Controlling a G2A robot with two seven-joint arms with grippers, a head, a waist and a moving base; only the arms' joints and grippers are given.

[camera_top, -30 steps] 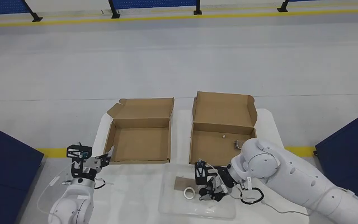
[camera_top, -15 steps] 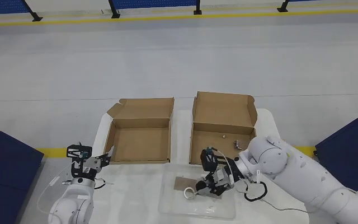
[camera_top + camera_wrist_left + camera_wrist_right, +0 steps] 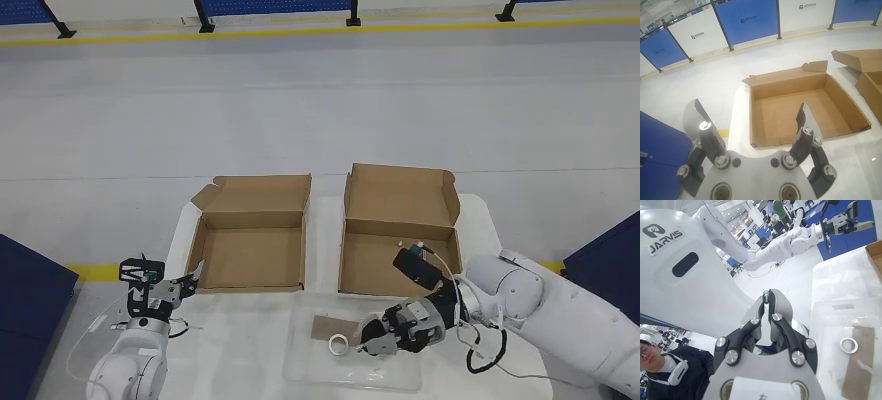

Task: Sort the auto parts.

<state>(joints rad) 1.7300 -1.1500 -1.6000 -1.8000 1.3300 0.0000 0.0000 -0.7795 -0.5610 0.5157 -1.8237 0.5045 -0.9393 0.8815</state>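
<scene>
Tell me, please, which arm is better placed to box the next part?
Right: the right gripper is shut on a small threaded part over the clear tray, near the right box; the left gripper is open by the left box.

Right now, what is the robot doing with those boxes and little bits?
It is sorting auto parts. The right gripper is pinched shut on a small metal threaded part, over the clear tray, where a white ring lies on a brown card. The left gripper is open and holds nothing, near the left cardboard box. The right cardboard box has a couple of small pieces inside.
</scene>
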